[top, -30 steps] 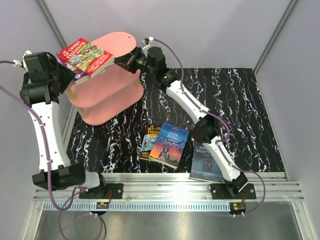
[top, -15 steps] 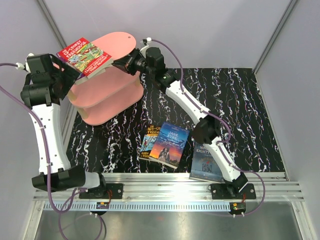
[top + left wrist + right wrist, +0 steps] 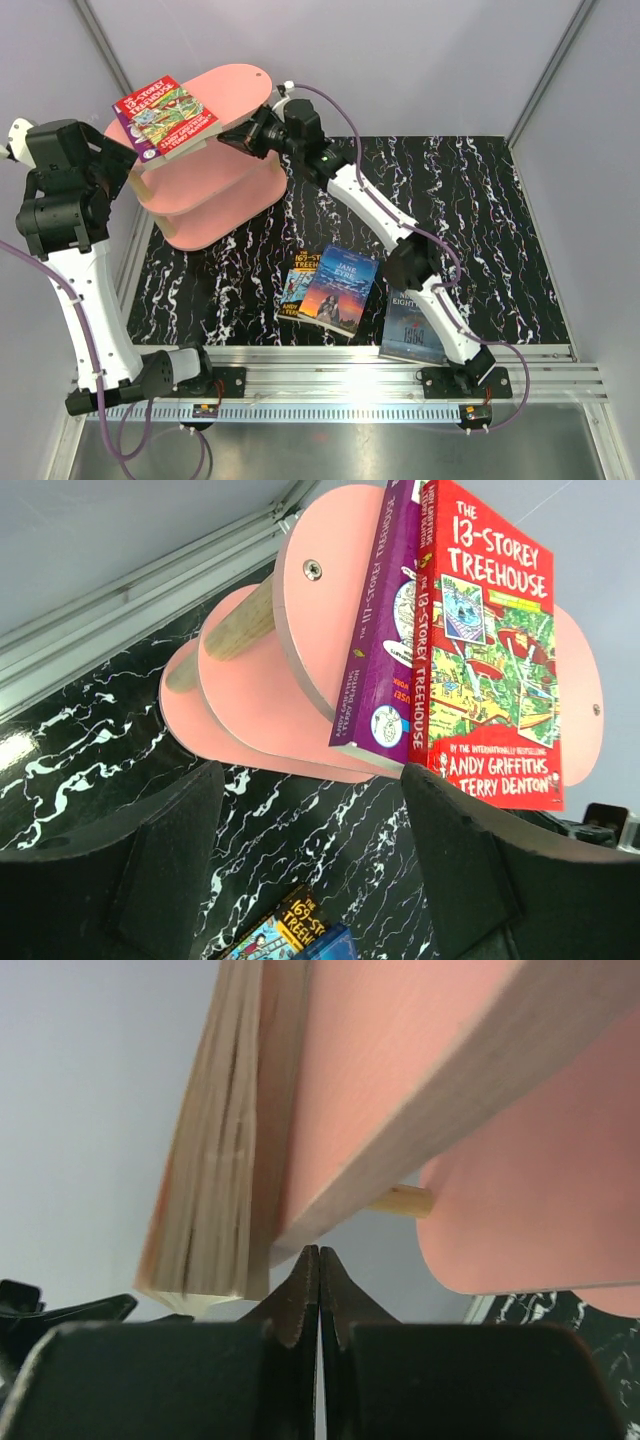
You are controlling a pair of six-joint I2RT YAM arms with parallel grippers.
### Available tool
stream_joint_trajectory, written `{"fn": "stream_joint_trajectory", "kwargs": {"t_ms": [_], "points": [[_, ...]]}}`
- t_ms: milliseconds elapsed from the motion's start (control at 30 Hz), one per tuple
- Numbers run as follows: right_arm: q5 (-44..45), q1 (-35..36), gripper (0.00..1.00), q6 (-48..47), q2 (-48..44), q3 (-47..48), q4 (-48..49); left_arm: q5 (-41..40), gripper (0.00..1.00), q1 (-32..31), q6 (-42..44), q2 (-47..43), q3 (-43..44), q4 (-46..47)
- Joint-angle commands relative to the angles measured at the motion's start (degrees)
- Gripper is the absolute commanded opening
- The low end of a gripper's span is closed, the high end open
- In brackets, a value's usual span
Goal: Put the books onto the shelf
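Plainly, the left gripper has its fingers wide apart with nothing between them, facing the red 13-Storey Treehouse. That book is stacked on the purple book, overhanging the 9 o'clock end of the pink shelf top board. The right gripper is pinched closed, its tips at that board's edge. Jane Eyre, the blue-yellow Treehouse and Nineteen Eighty-Four lie on the black marbled mat toward 6 o'clock.

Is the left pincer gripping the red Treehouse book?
No, the left pincer stands open, clear of the red Treehouse book, which lies atop the shelf.
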Motion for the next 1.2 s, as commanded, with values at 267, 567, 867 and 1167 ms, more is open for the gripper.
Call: {"fn": "stream_joint_trajectory", "kwargs": {"t_ms": [267, 567, 867, 1167], "points": [[0.43, -4.99, 0.00, -7.38, -13.14, -7.40, -1.36, 1.72, 0.74, -0.05, -0.52, -2.64, -3.20, 2.51], [1.31, -4.38, 0.00, -1.14, -6.72, -0.17, 2.76, 0.49, 0.74, -0.32, -0.87, -1.85, -4.43, 2.33], [2.45, -1.13, 0.00, 0.62, -3.03, 2.48, 3.20, 1.37, 0.73, -0.67, -0.79, -2.03, -1.88, 1.02], [2.98, 0.63, 0.00, -0.26, -3.47, 2.04, 3.46, -3.56, 0.73, -3.04, 1.24, -3.69, -2.40, -0.48]]}}
